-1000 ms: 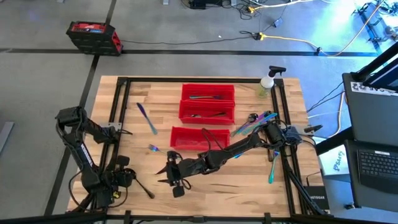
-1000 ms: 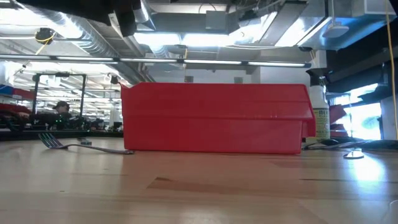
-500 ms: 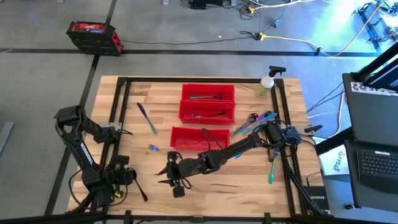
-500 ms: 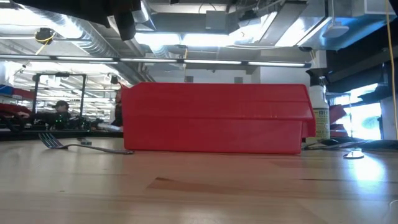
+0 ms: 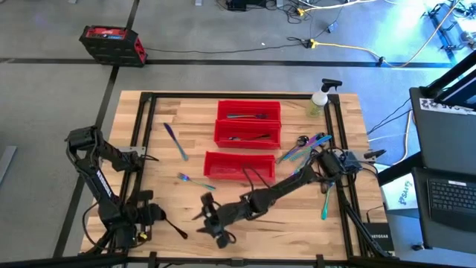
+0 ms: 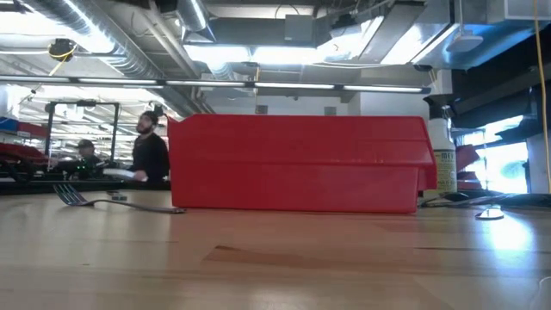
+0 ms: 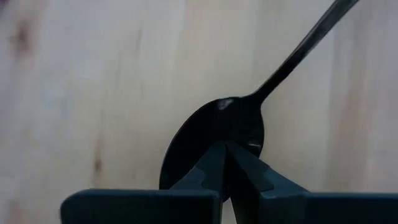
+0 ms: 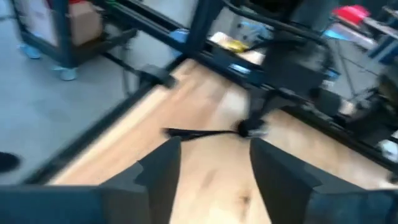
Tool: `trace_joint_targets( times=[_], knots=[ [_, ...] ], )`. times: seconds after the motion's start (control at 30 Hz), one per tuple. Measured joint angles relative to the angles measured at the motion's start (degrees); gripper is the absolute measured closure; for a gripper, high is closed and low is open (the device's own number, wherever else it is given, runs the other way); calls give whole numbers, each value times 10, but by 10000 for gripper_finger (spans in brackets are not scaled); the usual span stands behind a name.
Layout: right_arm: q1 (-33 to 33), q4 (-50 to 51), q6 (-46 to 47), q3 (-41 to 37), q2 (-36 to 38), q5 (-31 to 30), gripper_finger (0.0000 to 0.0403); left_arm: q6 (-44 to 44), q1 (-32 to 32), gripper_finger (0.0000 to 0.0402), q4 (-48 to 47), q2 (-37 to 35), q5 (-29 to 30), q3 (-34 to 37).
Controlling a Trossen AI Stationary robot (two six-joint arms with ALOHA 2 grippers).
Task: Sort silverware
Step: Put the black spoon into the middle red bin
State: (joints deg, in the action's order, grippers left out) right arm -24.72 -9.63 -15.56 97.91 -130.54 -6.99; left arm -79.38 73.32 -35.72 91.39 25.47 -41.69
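The right gripper (image 8: 214, 149) has just opened. Its fingers stand apart with nothing between them, and in the high view it has moved back toward the bottom centre of the frame. The fork (image 5: 196, 181) that it partly covered before now lies free on the table (image 5: 297, 216), just left of the nearest bin (image 5: 239, 165) and not inside it. We judge that this fork is not yet sorted and will need a new try.

The left gripper (image 7: 225, 146), at the lower left of the high view, is clenched on the bowl of a dark spoon (image 7: 214, 124). The handle points away from it, low over the wood.

More silverware waits: a knife (image 5: 175, 141) at the upper left of the table, a pile (image 5: 301, 147) at the right by the right arm's base, and one piece (image 5: 325, 201) below it. The two farther bins already hold some pieces.

The table is of light wood strips inside a dark frame, with a bottle (image 5: 319, 100) at its upper right corner. In the low view a person (image 6: 153, 155) has come to stand in the room behind, left of the bin.
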Motion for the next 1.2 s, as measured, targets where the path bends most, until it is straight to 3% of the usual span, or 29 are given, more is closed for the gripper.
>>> trace_joint_targets(
  times=[0.17, 0.33, 0.5, 0.7, 1.03, 1.2],
  knots=[
    [1, -5, -18, 0, 0, -53, 148, -16, 0, 401, 30, 0, 2, 0],
    [-1, 7, -82, 0, 1, -99, 111, -41, -2, 401, 38, 1, 4, 0],
    [4, 63, -105, 0, 1, -126, 107, -76, -11, 401, 44, 1, 5, 0],
    [1, 85, -110, 0, 1, -126, 107, -54, -35, 401, 77, 1, 10, 0],
    [0, 84, -299, -39, 1, -115, 107, 32, -83, 401, 86, 2, 14, 0],
    [-17, 55, -324, -61, 1, -111, 107, 35, -101, 401, 84, 2, 16, 0]
  ],
)
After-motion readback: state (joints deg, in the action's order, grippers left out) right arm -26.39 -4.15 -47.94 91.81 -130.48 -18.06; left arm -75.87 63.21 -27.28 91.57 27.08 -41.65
